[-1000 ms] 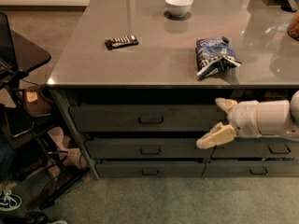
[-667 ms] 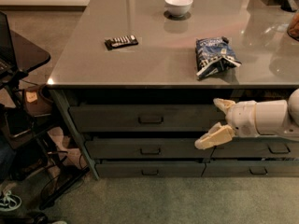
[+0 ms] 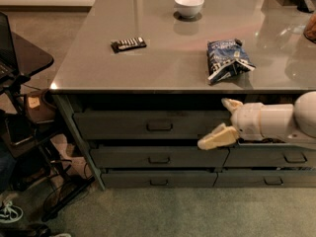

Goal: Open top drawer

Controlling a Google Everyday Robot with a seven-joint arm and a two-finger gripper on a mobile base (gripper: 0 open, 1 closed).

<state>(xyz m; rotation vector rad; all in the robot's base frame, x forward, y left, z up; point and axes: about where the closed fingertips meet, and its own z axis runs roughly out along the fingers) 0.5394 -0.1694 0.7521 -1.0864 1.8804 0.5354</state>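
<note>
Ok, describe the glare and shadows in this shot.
Camera view: soft glare streaks the glossy grey countertop near the white bowl, which reflects in it; deep shadow under the overhang darkens the wide dark grey top drawer; the cream gripper, jaws open, stands brightly lit before the drawer's right end.

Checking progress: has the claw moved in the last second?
Yes. The open claw crept slightly left along the top drawer, toward its handle.

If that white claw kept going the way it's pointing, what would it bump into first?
Probably the top drawer, near its handle. The open gripper points left along that front, though depth is hard to judge.
</note>
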